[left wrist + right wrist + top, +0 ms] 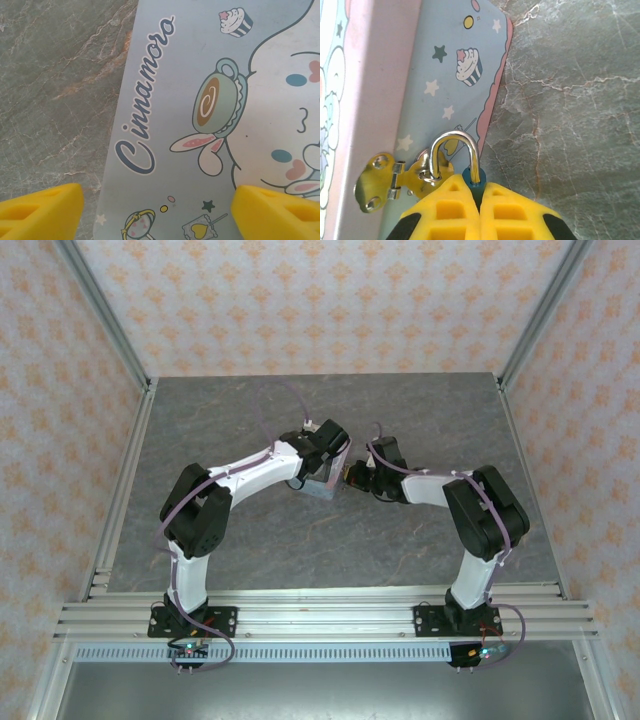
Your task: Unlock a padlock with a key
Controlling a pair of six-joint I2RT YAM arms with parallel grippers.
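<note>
Where the right wrist view starts at its lower edge, the right gripper (480, 189) has its 2 yellow fingers pressed together on the tiny blue-bodied metal padlock (472, 176). The padlock's silver shackle arches up at lower centre through the brass-coloured hasp (395, 175) on the pale-blue cartoon-printed rectangular tin (455, 75). In the left wrist view the left gripper (155, 212) stands spread at the bottom corners over the tin's lid, with the grey marbled table (55, 85) at upper left.

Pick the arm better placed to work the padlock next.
Right. The right gripper is shut on the padlock, whose shackle hangs in the hasp of the tin. The left gripper is open over the lid.
</note>
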